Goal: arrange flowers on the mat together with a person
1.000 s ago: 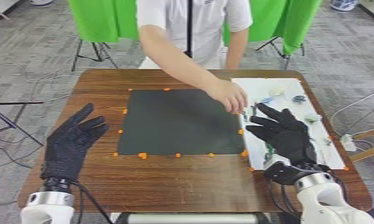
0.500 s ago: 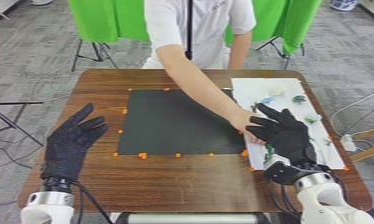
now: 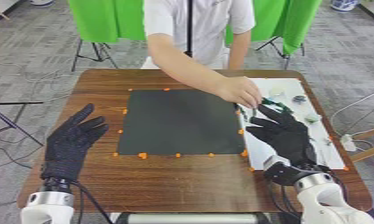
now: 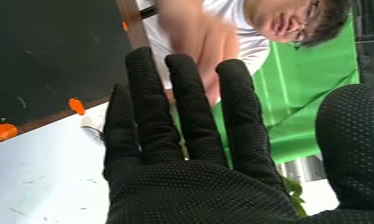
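The right hand (image 3: 283,135) is hovering open and empty over the white sheet (image 3: 330,156); the left hand (image 3: 70,145) is hanging likewise, at left. Farther off, a dark green, leafy sprig (image 3: 273,103) is showing by a person's hand (image 3: 239,91), its stem blurring among the fingers.

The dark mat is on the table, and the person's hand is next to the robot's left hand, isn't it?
Not left: the head view shows the person's hand next to the robot's right hand. The dark mat is on the table.
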